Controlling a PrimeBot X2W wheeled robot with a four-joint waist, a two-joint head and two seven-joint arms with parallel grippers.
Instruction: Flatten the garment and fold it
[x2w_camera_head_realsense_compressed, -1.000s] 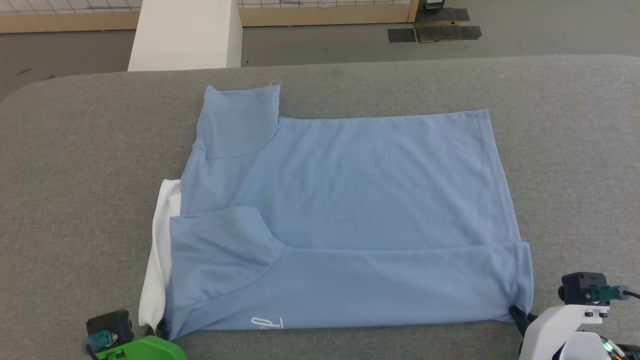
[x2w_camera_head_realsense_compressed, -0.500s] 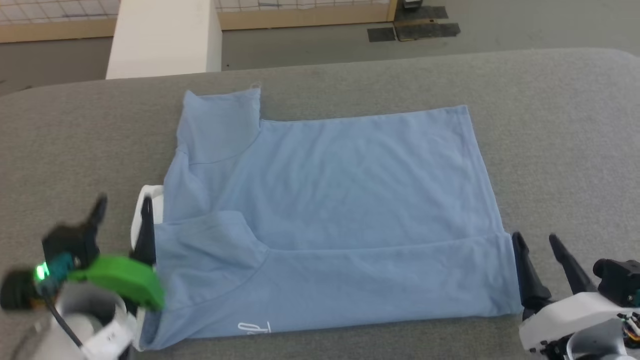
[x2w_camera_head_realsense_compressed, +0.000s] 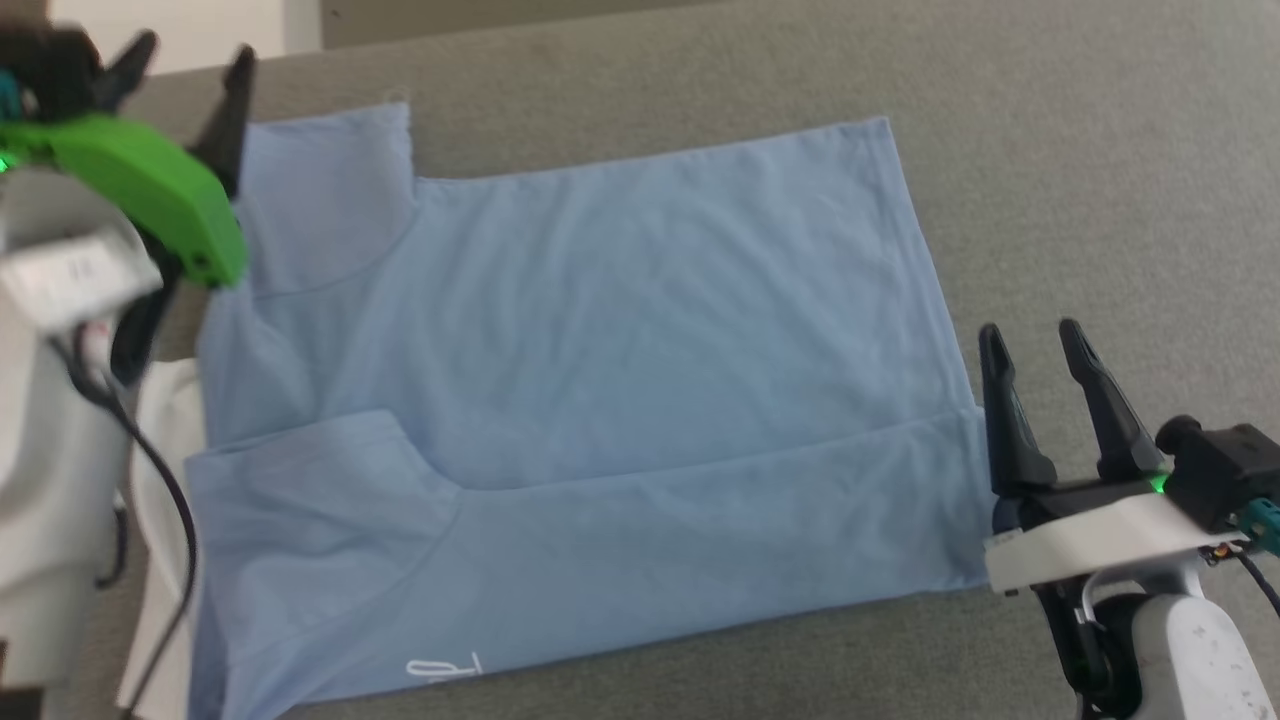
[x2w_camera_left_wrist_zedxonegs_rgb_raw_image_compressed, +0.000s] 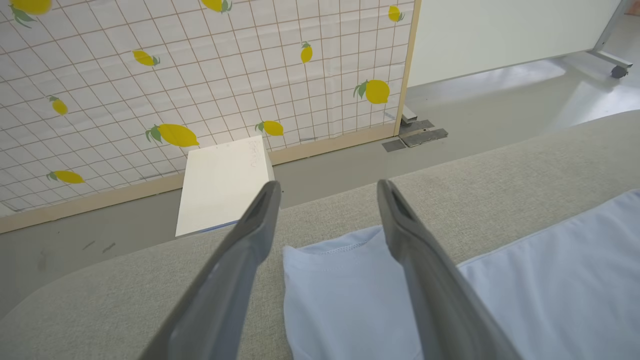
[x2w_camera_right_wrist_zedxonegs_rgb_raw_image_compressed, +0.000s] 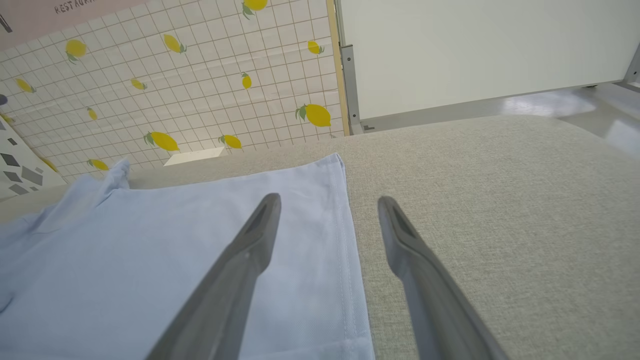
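Light blue garment (x2w_camera_head_realsense_compressed: 600, 350) flat on the grey bench (x2w_camera_head_realsense_compressed: 1100, 150), near edge folded over, left claw (x2w_camera_head_realsense_compressed: 192, 50) released, spread above the far sleeve (x2w_camera_head_realsense_compressed: 320, 190), right claw (x2w_camera_head_realsense_compressed: 1030, 332) released and empty, straddling the hem (x2w_camera_right_wrist_zedxonegs_rgb_raw_image_compressed: 345, 225), one finger (x2w_camera_right_wrist_zedxonegs_rgb_raw_image_compressed: 235, 280) over fabric, other over bare bench

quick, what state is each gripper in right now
left gripper: open, holding nothing, at the far sleeve of the garment
right gripper: open, holding nothing, beside the garment's hem

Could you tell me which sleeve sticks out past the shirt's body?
The far sleeve, by the left gripper; the near sleeve lies folded onto the shirt.
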